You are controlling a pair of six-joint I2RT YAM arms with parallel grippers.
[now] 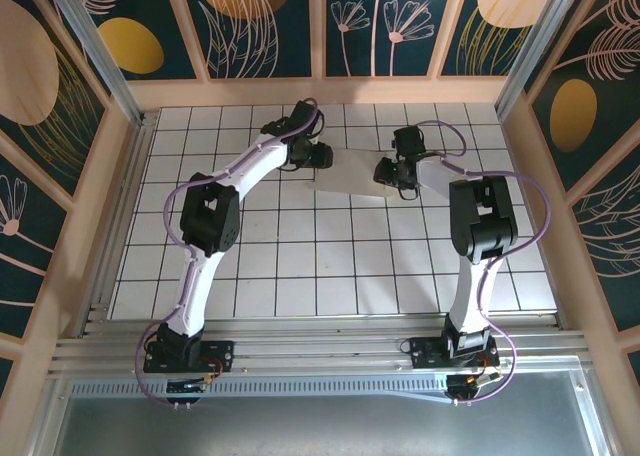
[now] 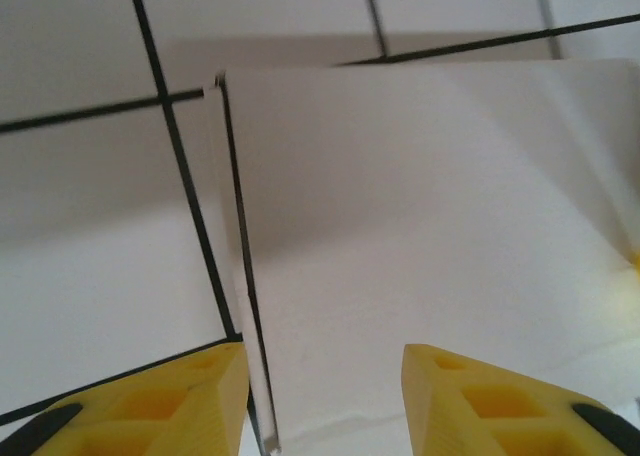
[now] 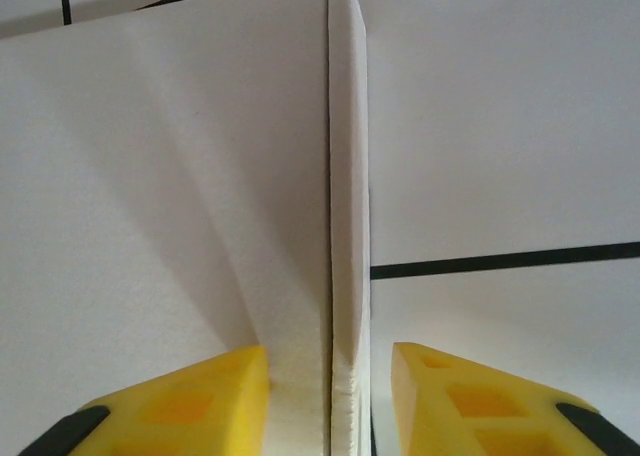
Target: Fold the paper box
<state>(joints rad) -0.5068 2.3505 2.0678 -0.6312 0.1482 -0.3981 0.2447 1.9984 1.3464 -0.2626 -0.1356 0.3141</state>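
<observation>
The paper box (image 1: 347,177) is a white cardboard piece lying on the tiled table between my two grippers, in the far middle. My left gripper (image 1: 320,159) is at its left end. In the left wrist view the left gripper (image 2: 325,354) is open, and a raised side edge of the paper box (image 2: 400,206) stands between the yellow fingers, close to the left one. My right gripper (image 1: 386,172) is at the right end. In the right wrist view the right gripper (image 3: 330,354) is open astride a folded-up wall of the paper box (image 3: 150,176), with a gap on the right side.
The white tiled table (image 1: 300,266) has black grid lines and is bare toward the near side. Wood-framed painted panels (image 1: 60,126) close in the left, back and right. An aluminium rail (image 1: 320,351) with the arm bases runs along the near edge.
</observation>
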